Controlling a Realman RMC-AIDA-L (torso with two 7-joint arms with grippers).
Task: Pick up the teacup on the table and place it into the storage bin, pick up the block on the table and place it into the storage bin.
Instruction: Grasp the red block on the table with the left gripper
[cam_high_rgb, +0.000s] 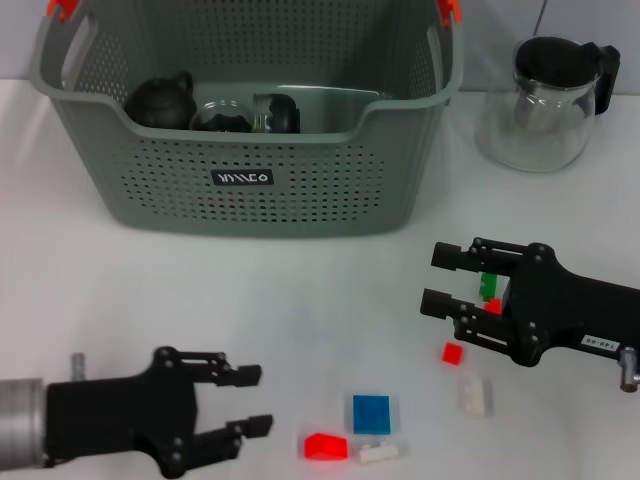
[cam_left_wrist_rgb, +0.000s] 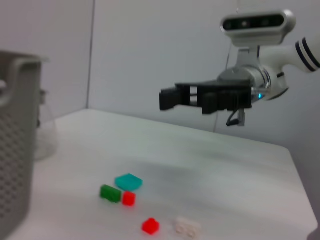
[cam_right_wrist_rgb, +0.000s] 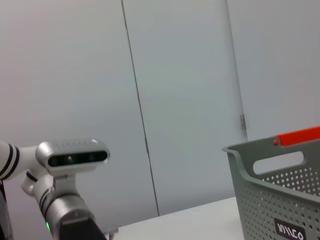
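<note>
Table (cam_high_rgb: 250, 300) is white and carries everything. Storage bin (cam_high_rgb: 250, 190) sits at 12 o'clock, grey-green and perforated, mouth up so drops go in from above. Inside it are dark rounded items, likely a small teapot and the teacup (cam_high_rgb: 225, 117), so the cup step looks done; exact identity is hard to tell. Glass teapot (cam_high_rgb: 545, 105) with black lid stands at 1-2 o'clock, just beside the bin, not part of the job.

Right tool (cam_high_rgb: 440, 278) is at 3-4 o'clock, jaws part open and empty, fingers pointing toward the bin and hovering over the green-red-white block cluster (cam_high_rgb: 490, 290). Probably just idling there, not lined up to take a block. In the left wrist view it hangs clear above the table, not touching.

Left tool (cam_high_rgb: 255, 400) is at 7 o'clock, low near the front edge, jaws part open, holding nothing. It looks on its way to the red wedge.

Loose blocks are spread at 5-6 o'clock: blue block (cam_high_rgb: 371, 413), white block (cam_high_rgb: 476, 397), red wedge (cam_high_rgb: 326, 446), small white piece (cam_high_rgb: 379, 452) touching the blue one's edge, and small red block (cam_high_rgb: 453, 353) just below the right tool. All are still on the table, none in the bin that I can see.
</note>
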